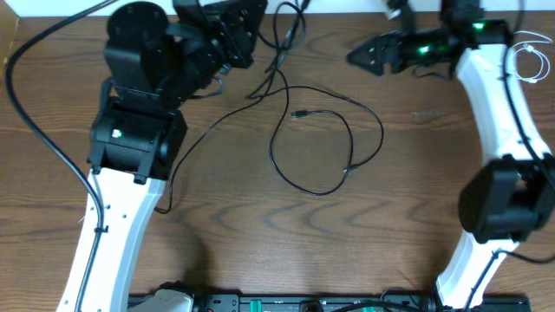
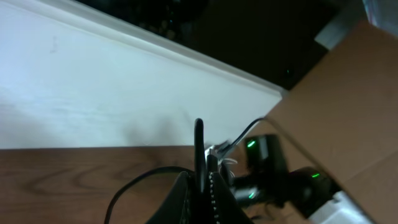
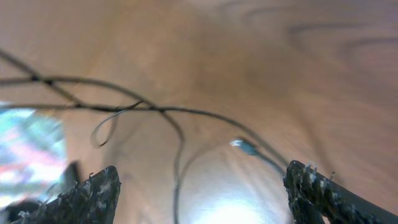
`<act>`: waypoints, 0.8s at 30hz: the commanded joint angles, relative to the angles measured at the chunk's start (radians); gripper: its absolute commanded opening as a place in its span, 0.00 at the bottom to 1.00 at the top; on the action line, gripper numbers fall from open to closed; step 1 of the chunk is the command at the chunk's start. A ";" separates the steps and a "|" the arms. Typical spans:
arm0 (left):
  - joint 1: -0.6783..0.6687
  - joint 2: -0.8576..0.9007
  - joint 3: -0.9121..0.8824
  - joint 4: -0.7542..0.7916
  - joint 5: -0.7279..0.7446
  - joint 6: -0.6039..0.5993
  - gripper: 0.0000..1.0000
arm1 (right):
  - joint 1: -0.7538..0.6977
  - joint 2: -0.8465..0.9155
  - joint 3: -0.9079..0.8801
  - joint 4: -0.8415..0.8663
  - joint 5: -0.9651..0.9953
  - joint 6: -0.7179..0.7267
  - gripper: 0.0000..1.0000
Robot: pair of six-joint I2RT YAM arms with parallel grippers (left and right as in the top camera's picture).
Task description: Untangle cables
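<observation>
A thin black cable [image 1: 325, 139] lies in a big loop on the middle of the wooden table, its small plug end [image 1: 299, 114] inside the loop. Its strands run up to the back edge by my left gripper [image 1: 251, 30]. In the left wrist view my left gripper [image 2: 202, 186] is shut on a black cable [image 2: 199, 143] that sticks up between the fingers. My right gripper [image 1: 357, 56] is open and empty, hovering right of the strands. The right wrist view shows its fingers [image 3: 205, 199] wide apart over the black cable [image 3: 177, 140] and plug [image 3: 239, 144]. A white cable [image 1: 529, 59] lies coiled at the far right.
A white wall or board [image 2: 93, 99] stands behind the table's back edge. A cardboard box [image 2: 348, 106] stands at the back right. Thick black arm wires [image 1: 35, 113] hang at the left. The arm bases stand at the front left and right.
</observation>
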 commanded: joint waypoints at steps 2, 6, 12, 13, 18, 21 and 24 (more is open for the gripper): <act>0.066 -0.014 0.029 0.027 0.044 -0.117 0.07 | 0.061 0.055 0.000 -0.008 -0.160 -0.127 0.81; 0.107 -0.014 0.029 0.073 0.096 -0.176 0.08 | 0.119 0.084 0.000 -0.001 -0.163 -0.195 0.81; 0.117 -0.014 0.029 0.089 0.111 -0.227 0.08 | 0.219 0.106 0.000 0.112 -0.119 -0.206 0.79; 0.117 -0.014 0.029 0.090 0.114 -0.227 0.07 | 0.236 0.115 0.000 0.132 -0.091 -0.195 0.78; 0.117 -0.014 0.029 0.089 0.117 -0.227 0.08 | 0.300 0.144 0.000 0.203 0.023 -0.096 0.76; 0.117 -0.014 0.029 0.089 0.117 -0.227 0.07 | 0.333 0.162 0.000 0.262 0.089 -0.035 0.74; 0.117 -0.014 0.029 0.089 0.117 -0.227 0.08 | 0.357 0.176 0.000 0.359 0.153 0.034 0.73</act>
